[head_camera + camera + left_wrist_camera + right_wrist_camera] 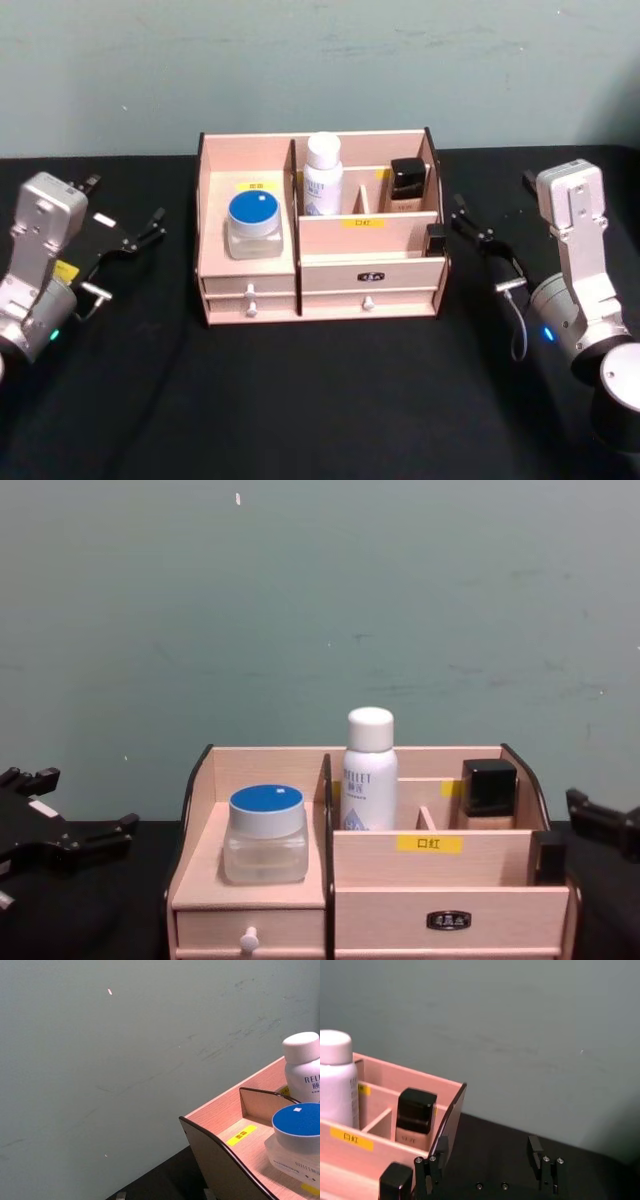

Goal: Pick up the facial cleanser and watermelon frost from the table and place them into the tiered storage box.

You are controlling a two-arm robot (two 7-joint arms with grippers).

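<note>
Tiered storage box [320, 285]: centred on the black worktop [320, 400], between both arms.

Contents: blue-lidded jar [254, 224] on the left shelf; white bottle [322, 175] upright in the middle rear compartment; black-capped bottle [407, 185] upright at right rear. Which is the cleanser or the frost cannot be told.

Left gripper [140, 235]: fingers spread, empty, nearer the jar.

Right gripper [490, 1160]: fingers wide apart, empty, just beside the box's right panel.

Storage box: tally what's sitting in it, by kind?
In the storage box:
Jar with blue lid: 1
White bottle: 1
Black-capped bottle: 1
Small black item at the right front corner: 1, kind unclear
Total: 4
Both grippers are open, parked beside the box.
</note>
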